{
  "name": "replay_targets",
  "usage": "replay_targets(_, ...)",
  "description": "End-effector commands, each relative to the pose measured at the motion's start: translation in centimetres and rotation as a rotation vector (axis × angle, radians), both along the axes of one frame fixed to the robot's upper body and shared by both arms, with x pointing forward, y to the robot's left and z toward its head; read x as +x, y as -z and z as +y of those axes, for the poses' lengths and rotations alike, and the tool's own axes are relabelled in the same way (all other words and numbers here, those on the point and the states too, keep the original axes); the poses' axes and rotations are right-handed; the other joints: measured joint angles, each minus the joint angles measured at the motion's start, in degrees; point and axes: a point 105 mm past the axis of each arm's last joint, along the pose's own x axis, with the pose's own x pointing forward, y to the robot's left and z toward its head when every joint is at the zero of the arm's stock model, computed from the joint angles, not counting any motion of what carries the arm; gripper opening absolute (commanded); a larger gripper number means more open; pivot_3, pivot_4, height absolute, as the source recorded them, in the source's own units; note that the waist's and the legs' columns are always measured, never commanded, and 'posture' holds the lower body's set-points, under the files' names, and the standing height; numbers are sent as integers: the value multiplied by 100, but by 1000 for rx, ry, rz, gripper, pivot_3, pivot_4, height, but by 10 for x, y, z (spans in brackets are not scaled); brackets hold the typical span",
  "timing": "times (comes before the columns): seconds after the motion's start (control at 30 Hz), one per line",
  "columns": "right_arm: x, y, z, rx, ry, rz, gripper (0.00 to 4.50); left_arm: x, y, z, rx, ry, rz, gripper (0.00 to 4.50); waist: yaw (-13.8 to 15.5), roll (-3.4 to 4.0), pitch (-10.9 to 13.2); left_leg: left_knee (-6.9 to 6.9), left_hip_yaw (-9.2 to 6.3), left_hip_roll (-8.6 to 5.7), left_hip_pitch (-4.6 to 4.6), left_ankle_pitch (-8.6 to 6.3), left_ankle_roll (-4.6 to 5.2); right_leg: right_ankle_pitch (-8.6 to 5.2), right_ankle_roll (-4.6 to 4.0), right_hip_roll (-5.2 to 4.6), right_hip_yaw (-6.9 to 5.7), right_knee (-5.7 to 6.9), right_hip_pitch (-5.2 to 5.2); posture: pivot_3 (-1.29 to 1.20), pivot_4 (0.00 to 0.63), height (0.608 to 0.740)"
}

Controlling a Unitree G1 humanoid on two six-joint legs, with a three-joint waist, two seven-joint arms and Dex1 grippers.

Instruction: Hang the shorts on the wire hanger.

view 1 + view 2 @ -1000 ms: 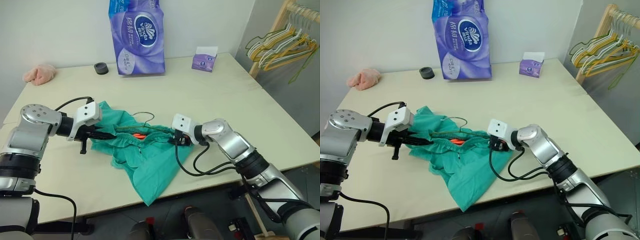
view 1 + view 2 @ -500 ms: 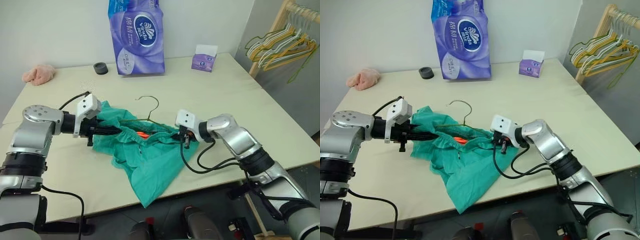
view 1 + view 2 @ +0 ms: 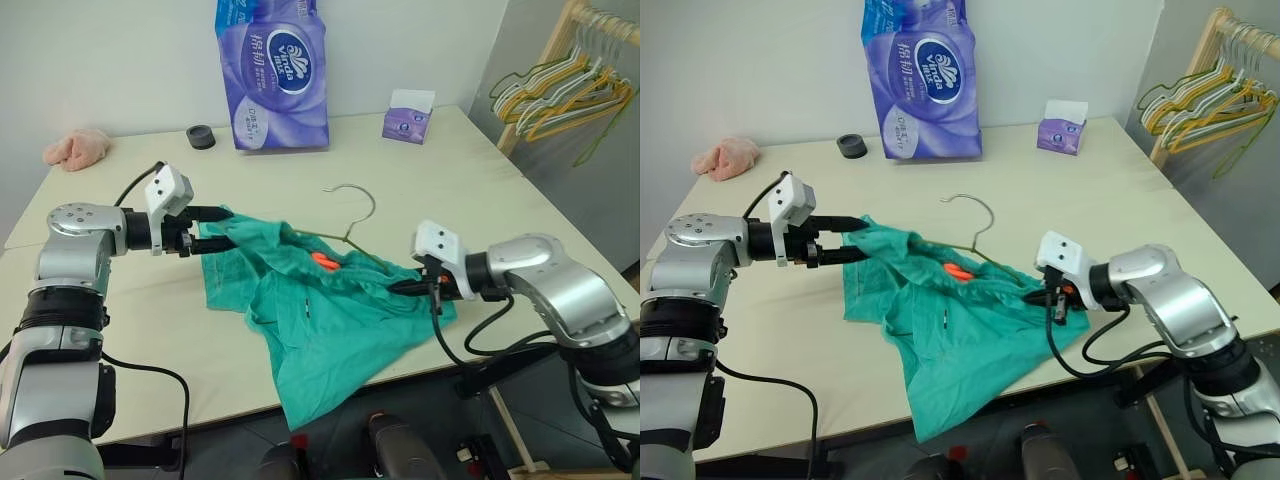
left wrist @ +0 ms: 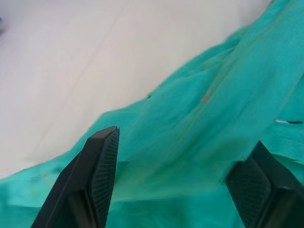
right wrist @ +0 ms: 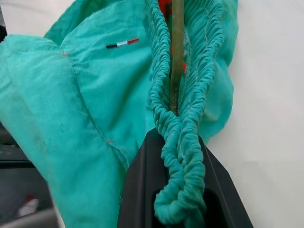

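The teal shorts [image 3: 330,320] are held partly up off the table, one leg hanging over the front edge. The wire hanger [image 3: 350,186] sticks its hook out above the waistband, and its wire [image 5: 176,57] runs inside the gathered elastic. An orange tag [image 3: 323,261] shows at the waistband. My right gripper [image 3: 394,288] is shut on the right end of the waistband [image 5: 183,190]. At the shorts' left edge my left gripper [image 3: 230,226] is open, its fingers [image 4: 102,161] spread wide with teal fabric just beyond them.
A tall purple tissue pack [image 3: 272,70], a black ring [image 3: 202,136] and a small purple tissue box [image 3: 408,118] stand along the back. A pink cloth [image 3: 78,147] lies at the back left. A wooden rack with yellow and pale green hangers [image 3: 560,90] stands right of the table.
My right gripper has pulled right with the waistband, dragging shorts and hanger along; the hook now stands farther right. My left gripper has opened, let go of the fabric and risen a little.
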Motion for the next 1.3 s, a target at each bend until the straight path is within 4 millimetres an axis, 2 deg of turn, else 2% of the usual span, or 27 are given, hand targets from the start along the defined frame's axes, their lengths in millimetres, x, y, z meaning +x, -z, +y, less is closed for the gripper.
replay_targets(0.03, 0, -11, -13, 83, 132, 42, 0, 2, -37, 4, -69, -27, -112, 3308, -30, 0, 0, 0, 3, 0, 1, 0, 0, 0, 0, 0, 3, 0, 0, -290, 90, 740)
replay_targets(0.1, 0, -9, -22, 134, 234, 100, 0, -3, -37, 4, -83, -2, -96, 3308, -58, 2, -1, -1, 2, 0, 2, 0, 0, 0, 0, 0, 2, 3, 0, -292, 91, 740)
replay_targets(0.17, -3, -6, -32, 168, 325, 170, 0, -10, -29, -3, -71, 55, -58, 3308, -83, 2, -1, -5, 2, 0, 3, 0, 0, 0, 0, 0, 2, 3, -1, -293, 91, 740)
replay_targets(0.27, -13, 3, -50, 185, 450, 244, 0, -26, -13, -30, -73, 198, 16, 3308, -85, 3, -2, -8, 1, 1, 2, 0, 0, 0, 0, 0, 3, 3, -1, -299, 94, 740)
replay_targets(0.33, -19, 10, -64, 189, 537, 272, 0, -37, -10, -52, -103, 286, 46, 3308, -49, 3, -2, -6, 1, 0, 1, 0, 0, 0, 0, 0, 4, 1, 0, -305, 96, 740)
replay_targets(0.43, -25, 15, -84, 209, 670, 291, 0, -51, -12, -82, -176, 393, 88, 3308, -20, 3, -2, 0, 3, -3, 0, 0, 0, 0, 0, -4, 5, -2, 6, -314, 100, 740)
replay_targets(0.53, -29, 15, -112, 245, 832, 282, 0, -54, -19, -109, -246, 448, 99, 3308, -31, 10, -5, 1, 7, -4, 2, -1, 1, 0, 2, -3, 8, -2, 8, -339, 109, 740)
replay_targets(0.7, -51, 26, -155, 250, 1059, 272, 0, -67, -17, -147, -214, 573, 102, 3308, -59, 11, -4, -3, 13, -5, 4, -1, 3, 0, 3, 0, 12, -4, 11, -375, 124, 740)
replay_targets(0.83, -66, 28, -184, 223, 1241, 209, 0, -75, -16, -178, -163, 658, 13, 3308, -112, 22, 0, -5, 24, -3, 14, -3, 6, -1, 4, 5, 22, -5, 18, -396, 133, 740)
replay_targets(0.97, -75, 17, -205, 184, 1382, 100, 0, -78, -28, -218, -218, 706, -106, 3308, -162, 36, 8, -5, 28, -4, 41, -10, 17, -4, 8, 11, 23, -20, 55, -415, 141, 740)
replay_targets(1.1, -72, -4, -227, 178, 1521, -24, 0, -81, -41, -249, -264, 743, -199, 3308, -248, 42, 12, -7, 33, -13, 55, -14, 24, -13, 24, 24, 28, -23, 71, -431, 153, 740)
replay_targets(1.3, -56, -67, -260, 209, 1683, -265, 0, -75, -64, -278, -319, 741, -298, 3308, -402, 110, 56, -9, 74, -37, 62, -37, 62, -40, 69, 16, 52, -22, 86, -443, 165, 740)
